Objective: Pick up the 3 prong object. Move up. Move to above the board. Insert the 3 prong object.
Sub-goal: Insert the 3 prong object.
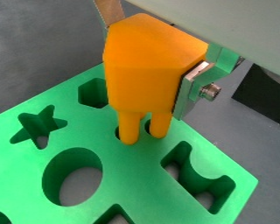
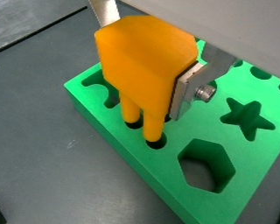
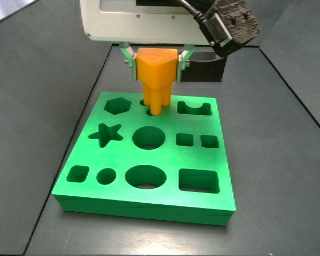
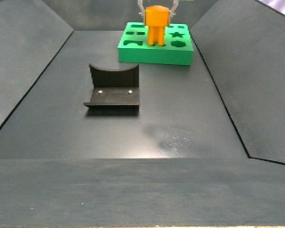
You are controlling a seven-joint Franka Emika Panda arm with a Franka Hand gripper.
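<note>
Gripper [image 3: 159, 62] clamped the upright orange peg block [image 3: 157, 80], legs just above the holes in the green board [image 3: 83, 195].

The peg block [image 3: 156, 78] is a plain bright orange all over, body and legs alike. The board [image 3: 109, 195] beneath it is a vivid green, patterned with darker green cutouts: a star, a hexagon, circles, squares. The gripper [image 1: 166, 74] above the board shows silver finger [image 1: 199, 80] plates under a white housing. The floor [image 4: 145, 134] is matte dark grey, and the fixture [image 4: 111, 87] on it nearly black.
</note>
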